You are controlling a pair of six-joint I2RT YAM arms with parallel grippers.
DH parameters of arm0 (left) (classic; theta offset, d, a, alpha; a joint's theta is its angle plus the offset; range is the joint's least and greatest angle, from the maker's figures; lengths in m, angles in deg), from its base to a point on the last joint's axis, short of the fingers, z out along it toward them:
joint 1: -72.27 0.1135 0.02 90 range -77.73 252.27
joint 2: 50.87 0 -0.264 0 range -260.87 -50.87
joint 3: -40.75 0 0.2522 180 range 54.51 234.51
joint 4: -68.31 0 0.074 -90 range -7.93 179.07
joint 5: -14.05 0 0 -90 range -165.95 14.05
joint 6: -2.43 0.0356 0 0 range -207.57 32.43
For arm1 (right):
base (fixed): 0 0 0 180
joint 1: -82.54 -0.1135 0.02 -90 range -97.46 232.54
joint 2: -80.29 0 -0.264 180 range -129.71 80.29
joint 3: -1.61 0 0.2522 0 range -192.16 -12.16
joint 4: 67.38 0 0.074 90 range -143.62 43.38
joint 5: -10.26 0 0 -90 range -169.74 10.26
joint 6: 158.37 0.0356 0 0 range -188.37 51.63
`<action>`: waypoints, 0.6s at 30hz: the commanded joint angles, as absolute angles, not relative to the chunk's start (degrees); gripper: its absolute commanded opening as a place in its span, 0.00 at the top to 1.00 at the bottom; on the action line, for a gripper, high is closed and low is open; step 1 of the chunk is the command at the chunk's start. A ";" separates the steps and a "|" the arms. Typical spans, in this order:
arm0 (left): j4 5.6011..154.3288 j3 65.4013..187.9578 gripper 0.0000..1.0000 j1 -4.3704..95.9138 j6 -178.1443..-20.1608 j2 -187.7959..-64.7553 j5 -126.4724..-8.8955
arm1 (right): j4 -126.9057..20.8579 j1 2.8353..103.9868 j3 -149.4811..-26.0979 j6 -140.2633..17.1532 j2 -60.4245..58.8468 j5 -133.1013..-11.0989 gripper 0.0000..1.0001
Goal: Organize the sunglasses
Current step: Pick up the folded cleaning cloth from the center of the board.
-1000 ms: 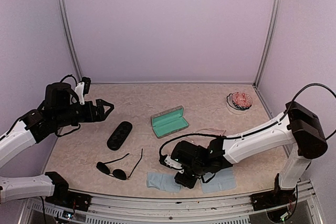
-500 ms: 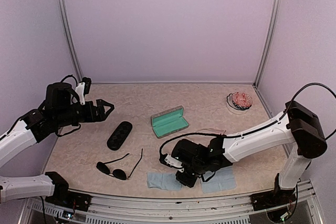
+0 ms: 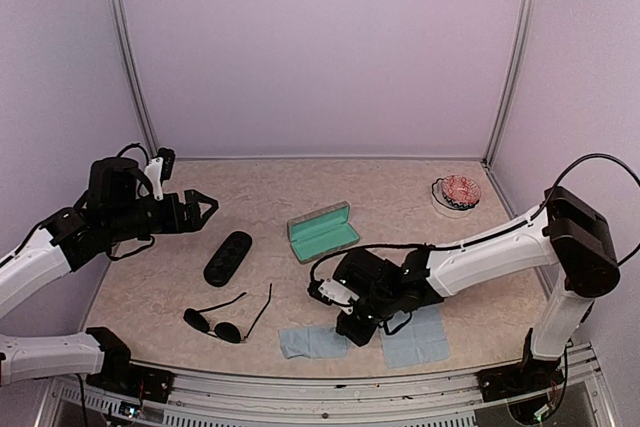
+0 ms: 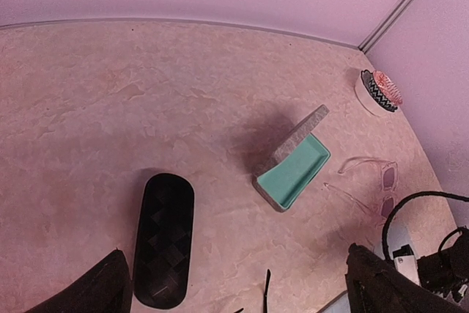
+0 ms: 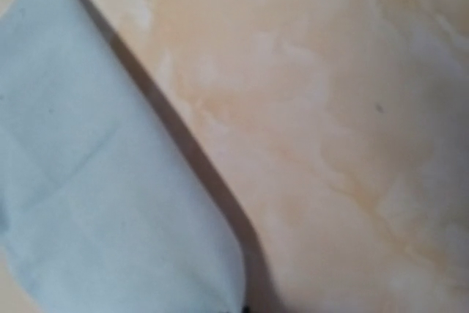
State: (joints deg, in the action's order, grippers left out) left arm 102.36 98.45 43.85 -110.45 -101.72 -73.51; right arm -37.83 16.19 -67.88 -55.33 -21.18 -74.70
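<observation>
Just now the right gripper (image 3: 353, 328) has gone from partly open to fully closed, and it has moved a little away from the near edge. It stands low between two pale blue cloths. It appears to pinch the edge of the left cloth (image 3: 305, 343): the right wrist view shows this cloth raised, with a broad shadow under it. The right cloth (image 3: 418, 339) is now more uncovered.

I judge this to be a preparing step with the cloth, because both pairs of sunglasses lie untouched and no pair is in a case yet.

The left gripper (image 3: 207, 207) hangs above the table's left side with its jaws fully apart and nothing in them.

The dark wire sunglasses (image 3: 225, 323) lie near the front edge, in front of the black oval case (image 3: 228, 258). Their lens front runs left to right, slightly slanted, and the open arms point away toward the back right.

The clear pinkish sunglasses (image 4: 386, 176) lie to the right of the open teal-lined case (image 3: 323, 231), with their arms reaching toward that case.
</observation>
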 commanded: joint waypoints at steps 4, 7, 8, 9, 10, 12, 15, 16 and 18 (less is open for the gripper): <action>102.12 99.63 0.01 41.33 -109.76 -103.98 -70.96 | -39.22 20.77 -65.24 -53.83 -18.96 -69.25 1.00; 102.22 100.64 0.01 37.36 -110.23 -106.25 -70.90 | -38.34 22.74 -64.37 -53.69 -18.49 -69.31 1.00; 102.47 101.44 0.01 35.85 -110.39 -107.30 -70.50 | -37.94 23.26 -64.08 -53.88 -18.28 -69.47 1.00; 102.79 102.17 0.01 33.85 -110.67 -108.62 -70.30 | -37.56 23.81 -63.88 -54.24 -18.10 -69.68 1.00; 102.82 102.82 0.01 32.05 -110.93 -109.96 -70.34 | -37.08 24.12 -63.68 -54.68 -17.94 -69.90 1.00; 102.28 103.73 0.01 28.80 -111.54 -112.48 -70.16 | -36.41 24.47 -63.22 -55.62 -17.59 -69.98 1.00; 101.68 105.31 0.01 24.43 -111.79 -116.80 -70.22 | -36.45 24.71 -62.29 -56.34 -16.62 -70.05 1.00; 101.68 105.76 0.02 23.16 -111.79 -118.23 -70.21 | -36.55 24.84 -62.02 -56.46 -16.23 -70.19 1.00; 101.90 106.85 0.02 20.79 -112.33 -121.75 -70.25 | -36.67 24.92 -61.18 -56.74 -15.35 -70.33 1.00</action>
State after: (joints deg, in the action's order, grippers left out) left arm 102.19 104.07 24.39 -111.45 -117.17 -70.78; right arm -38.33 24.45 -63.14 -55.51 -17.81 -69.94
